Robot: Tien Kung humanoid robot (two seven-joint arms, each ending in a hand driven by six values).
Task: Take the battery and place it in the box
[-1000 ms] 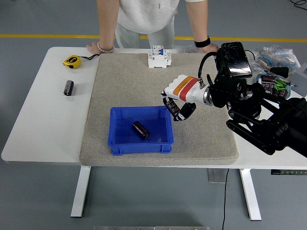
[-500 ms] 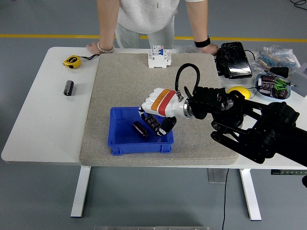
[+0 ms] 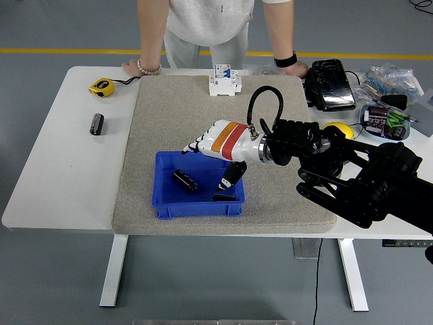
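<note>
A battery (image 3: 185, 179) is seen lying loose on the floor of the blue box (image 3: 164, 206), towards its left half, while the right hand (image 3: 218, 144) is held above the box's right side with its fingers (image 3: 191, 146) spread and its thumb pointed down into the box — nothing is gripped. A second small dark piece (image 3: 225, 198) is seen near the box's right front corner, directly under the thumb; what it is cannot be told. The box is set at the front of a grey mat (image 3: 176, 115) on the white counter (image 3: 61, 156). Another battery (image 3: 97, 124) is left on the bare counter well to the left of the box, with a yellow tape measure (image 3: 101, 87) beyond it. A white breaker (image 3: 224, 80) is stood at the mat's far edge, behind the box. A person (image 3: 210, 27) is stationed past that edge, both hands rested on the counter. The left hand is not in view.

The placing is judged done for this battery. The risk from here is judged to lie in the lift-out — the lowered thumb could be caught on the box's right wall and the light box dragged or tipped, so that the battery is rolled out.
</note>
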